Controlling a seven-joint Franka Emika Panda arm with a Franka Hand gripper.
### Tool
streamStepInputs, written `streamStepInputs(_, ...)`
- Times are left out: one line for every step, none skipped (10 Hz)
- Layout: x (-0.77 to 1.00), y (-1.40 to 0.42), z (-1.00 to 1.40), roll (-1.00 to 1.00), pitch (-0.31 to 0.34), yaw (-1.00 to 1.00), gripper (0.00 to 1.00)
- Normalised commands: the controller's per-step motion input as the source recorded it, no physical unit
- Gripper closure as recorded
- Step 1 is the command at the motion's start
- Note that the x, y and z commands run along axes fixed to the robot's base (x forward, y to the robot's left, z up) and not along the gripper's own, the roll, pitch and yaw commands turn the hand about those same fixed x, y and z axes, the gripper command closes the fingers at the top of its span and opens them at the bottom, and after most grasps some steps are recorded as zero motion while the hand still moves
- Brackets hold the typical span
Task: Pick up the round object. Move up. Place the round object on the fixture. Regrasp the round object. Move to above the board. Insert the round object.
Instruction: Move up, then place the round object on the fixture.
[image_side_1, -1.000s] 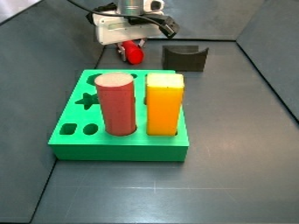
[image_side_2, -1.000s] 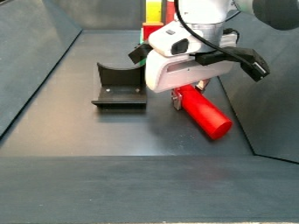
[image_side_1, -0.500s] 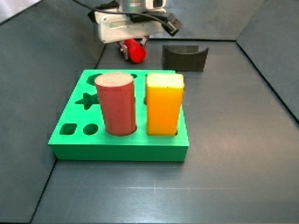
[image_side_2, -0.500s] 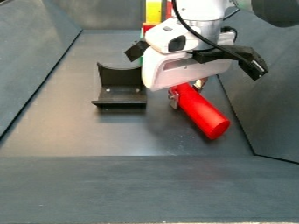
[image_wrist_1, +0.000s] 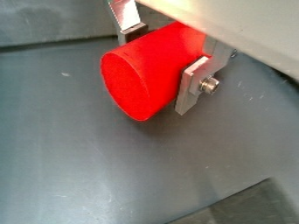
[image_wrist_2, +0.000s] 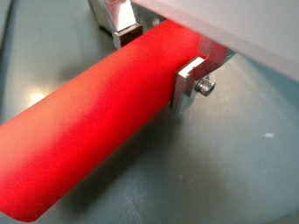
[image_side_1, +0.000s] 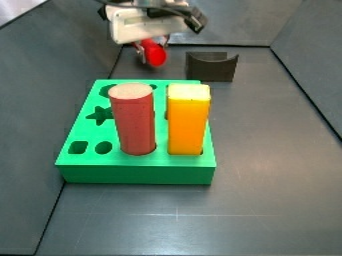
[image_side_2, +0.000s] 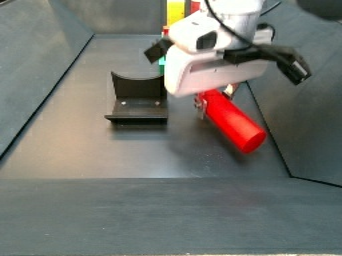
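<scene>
The round object, a glossy bright red cylinder peg, shows in both wrist views (image_wrist_1: 149, 73) (image_wrist_2: 100, 114) and both side views (image_side_1: 155, 53) (image_side_2: 231, 120). It lies level between the fingers. My gripper (image_wrist_1: 163, 51) (image_wrist_2: 159, 52) (image_side_1: 152, 45) (image_side_2: 214, 95) is shut on the round object near one end and holds it lifted off the floor. The fixture (image_side_1: 211, 65) (image_side_2: 135, 98), a dark block with a curved notch, stands apart beside the gripper. The green board (image_side_1: 91, 140) lies in front; in a side view only a sliver (image_side_2: 162, 57) shows behind the gripper.
On the board stand a thick salmon-red cylinder (image_side_1: 134, 118) and an orange-yellow square block (image_side_1: 189, 117). Star, square and round holes (image_side_1: 100, 115) are open at the board's left. Dark walls (image_side_2: 54, 70) enclose the grey floor on the sides.
The gripper has risen with the round object held in it; the peg now hangs higher above the floor. Board and fixture have not moved.
</scene>
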Motion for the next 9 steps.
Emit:
streamStepInputs(0.03, 0.01, 0.61, 0.02, 0.071, -0.04, 1.00)
streamStepInputs(0.02, 0.01, 0.47, 0.03, 0.087, -0.04, 1.00)
streamStepInputs(0.00, 0.01, 0.28, 0.06, 0.079, -0.03, 1.00)
streamStepInputs(0.00, 0.00, 1.00, 0.00, 0.000, 0.00, 1.00)
streamStepInputs(0.00, 0.00, 1.00, 0.01, -0.007, 0.00, 1.00)
streamStepInputs(-0.01, 0.00, 1.00, 0.03, 0.008, -0.01, 1.00)
streamStepInputs(-0.02, 0.00, 1.00, 0.04, 0.015, -0.01, 1.00)
streamStepInputs(-0.03, 0.01, 1.00, 0.07, 0.026, -0.02, 1.00)
streamStepInputs(-0.03, 0.01, 1.00, 0.07, 0.031, -0.02, 1.00)
